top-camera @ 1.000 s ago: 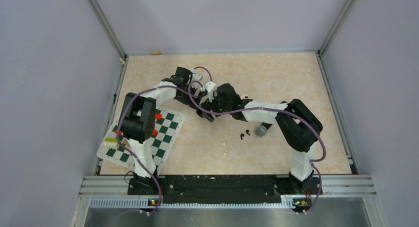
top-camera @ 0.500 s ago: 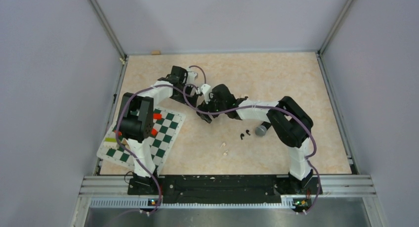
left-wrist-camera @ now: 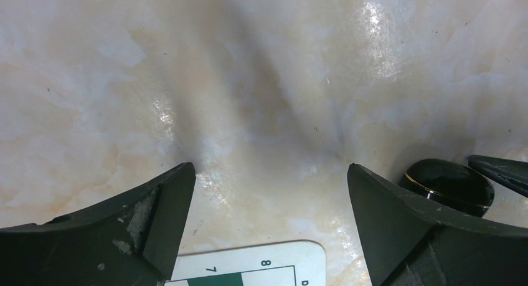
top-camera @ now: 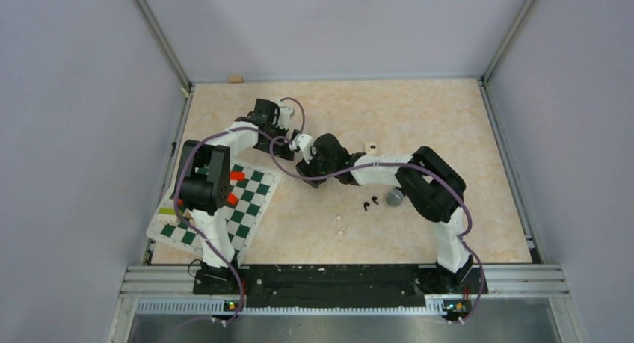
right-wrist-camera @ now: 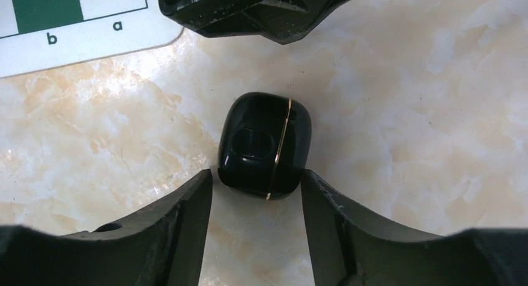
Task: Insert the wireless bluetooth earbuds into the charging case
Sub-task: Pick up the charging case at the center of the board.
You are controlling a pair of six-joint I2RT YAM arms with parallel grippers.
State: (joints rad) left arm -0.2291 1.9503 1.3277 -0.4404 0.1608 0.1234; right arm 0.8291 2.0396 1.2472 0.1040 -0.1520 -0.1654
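Note:
The black charging case (right-wrist-camera: pixel 264 146), glossy with a thin gold seam, lies closed on the marble table. My right gripper (right-wrist-camera: pixel 256 177) has its two fingertips pinched on the near end of the case; in the top view this gripper (top-camera: pixel 305 168) is at mid-table. My left gripper (left-wrist-camera: pixel 271 174) is open and empty just left of the case (left-wrist-camera: pixel 445 183); it shows in the top view (top-camera: pixel 290 150). The black earbuds (top-camera: pixel 370 203) and the white earbuds (top-camera: pixel 340 223) lie loose on the table nearer the arm bases.
A green-and-white chessboard mat (top-camera: pixel 224 208) with red pieces (top-camera: pixel 238 176) lies at the left; its corner (left-wrist-camera: pixel 249 264) is under the left gripper. A grey microphone (top-camera: pixel 395 197) lies by the black earbuds. A small pale object (top-camera: pixel 368 145) sits behind the right arm.
My right gripper has come down a little toward the table and partly closed. My left gripper has drawn back a little to the left, away from the right gripper.

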